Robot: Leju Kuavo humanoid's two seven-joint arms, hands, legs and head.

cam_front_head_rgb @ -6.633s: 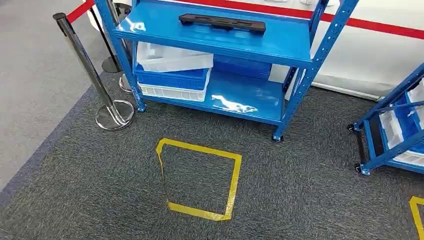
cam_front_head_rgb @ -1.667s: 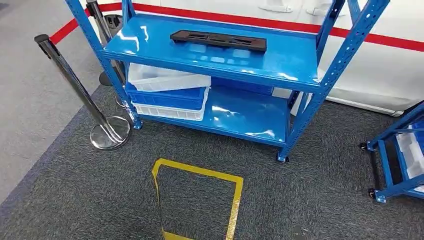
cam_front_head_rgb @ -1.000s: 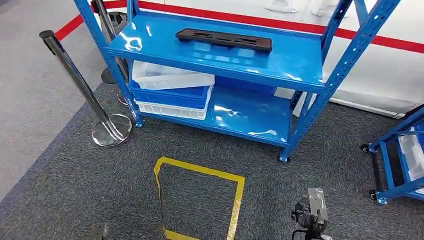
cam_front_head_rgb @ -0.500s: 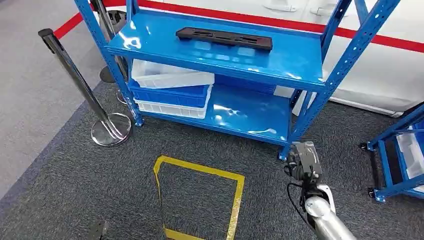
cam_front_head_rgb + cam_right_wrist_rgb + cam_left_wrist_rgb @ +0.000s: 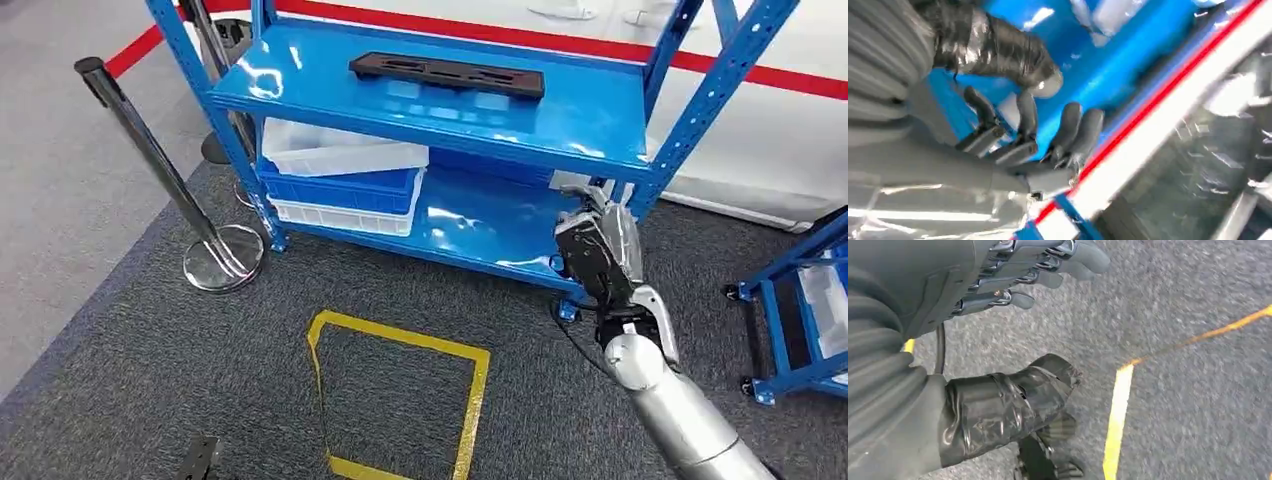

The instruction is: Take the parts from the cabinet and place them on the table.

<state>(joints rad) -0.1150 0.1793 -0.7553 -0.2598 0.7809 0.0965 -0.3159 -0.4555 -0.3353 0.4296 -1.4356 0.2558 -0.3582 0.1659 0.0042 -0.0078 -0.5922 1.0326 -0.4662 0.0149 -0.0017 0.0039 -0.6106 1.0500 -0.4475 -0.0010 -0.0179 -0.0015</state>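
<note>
Black part (image 5: 447,76) on top shelf (image 5: 560,125), right robot hand (image 5: 597,250) empty

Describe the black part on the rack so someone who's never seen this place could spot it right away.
Find the blue rack in front of the white wall with a red stripe. On its upper shelf lies the black part, a long flat bar with slots. It is alone on that shelf and the only black item on the rack; the bins below are white and blue.

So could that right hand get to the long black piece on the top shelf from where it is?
Probably yes. The right hand is empty, raised beside the blue rack, below shelf level. The black part lies alone, uncovered, so lifting over the shelf edge looks unobstructed.
</note>
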